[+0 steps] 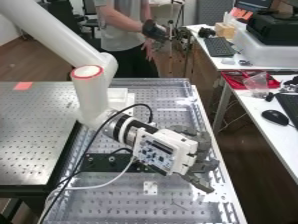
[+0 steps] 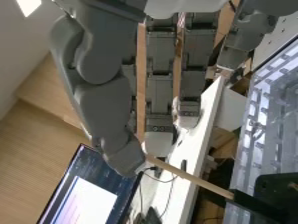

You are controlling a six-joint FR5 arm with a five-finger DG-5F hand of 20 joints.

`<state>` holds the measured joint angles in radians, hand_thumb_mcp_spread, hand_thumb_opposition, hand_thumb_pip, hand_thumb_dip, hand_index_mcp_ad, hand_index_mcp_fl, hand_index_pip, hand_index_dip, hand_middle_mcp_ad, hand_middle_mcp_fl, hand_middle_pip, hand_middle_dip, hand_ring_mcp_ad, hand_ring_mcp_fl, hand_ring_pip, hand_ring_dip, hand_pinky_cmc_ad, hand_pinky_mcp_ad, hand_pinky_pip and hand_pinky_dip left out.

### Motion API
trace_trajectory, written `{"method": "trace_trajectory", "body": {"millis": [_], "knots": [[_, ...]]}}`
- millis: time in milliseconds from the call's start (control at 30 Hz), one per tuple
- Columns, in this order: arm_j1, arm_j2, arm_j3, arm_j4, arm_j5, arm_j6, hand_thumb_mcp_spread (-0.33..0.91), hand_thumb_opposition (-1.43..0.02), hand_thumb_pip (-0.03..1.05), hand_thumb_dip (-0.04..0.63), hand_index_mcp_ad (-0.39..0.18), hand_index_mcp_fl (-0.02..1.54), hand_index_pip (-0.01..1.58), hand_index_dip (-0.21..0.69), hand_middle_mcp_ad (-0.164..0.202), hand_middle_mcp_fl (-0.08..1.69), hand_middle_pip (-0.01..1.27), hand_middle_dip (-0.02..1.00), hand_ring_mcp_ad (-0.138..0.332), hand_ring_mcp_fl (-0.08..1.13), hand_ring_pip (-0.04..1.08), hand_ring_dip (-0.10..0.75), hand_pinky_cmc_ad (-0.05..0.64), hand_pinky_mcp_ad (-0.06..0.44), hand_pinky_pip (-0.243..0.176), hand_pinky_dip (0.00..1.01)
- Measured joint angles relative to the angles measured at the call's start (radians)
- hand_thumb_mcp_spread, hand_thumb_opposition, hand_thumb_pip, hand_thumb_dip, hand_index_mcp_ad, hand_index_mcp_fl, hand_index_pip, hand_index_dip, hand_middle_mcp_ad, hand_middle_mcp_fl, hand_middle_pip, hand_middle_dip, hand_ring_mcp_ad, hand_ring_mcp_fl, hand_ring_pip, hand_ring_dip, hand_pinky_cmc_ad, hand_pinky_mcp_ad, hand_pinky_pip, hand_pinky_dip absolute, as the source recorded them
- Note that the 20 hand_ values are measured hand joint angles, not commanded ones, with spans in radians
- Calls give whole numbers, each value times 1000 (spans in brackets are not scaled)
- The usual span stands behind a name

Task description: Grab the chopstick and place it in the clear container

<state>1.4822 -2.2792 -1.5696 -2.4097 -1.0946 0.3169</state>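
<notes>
In the high view, the hand [image 1: 205, 166] is over the shiny surface [image 1: 120, 206], at about four o'clock. Its thumb and a finger are bent nearly together, pinching the thin wooden chopstick [image 2: 194, 179], which pokes out past their tips.

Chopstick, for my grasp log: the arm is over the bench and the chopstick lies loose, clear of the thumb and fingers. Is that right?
Not quite: the chopstick isn't loose. The wrist view shows the hand pinching it between the thumb and a fingertip. The arm is indeed over the bench.
</notes>
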Motion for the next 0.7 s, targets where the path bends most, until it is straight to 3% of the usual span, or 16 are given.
{"method": "trace_trajectory", "body": {"millis": [300, 700], "knots": [[5, 7, 4, 55, 44, -29, 735, -1037, 447, 260, -131, 923, 972, 3, 31, 1117, 506, 703, 51, 728, 119, 560, 304, 246, -35, 180], [-17, 23, 85, -46, 3, -71, 747, -1066, 487, 260, -136, 1000, 937, 3, 35, 1138, 475, 702, 35, 759, 115, 560, 305, 246, -30, 180]]}}
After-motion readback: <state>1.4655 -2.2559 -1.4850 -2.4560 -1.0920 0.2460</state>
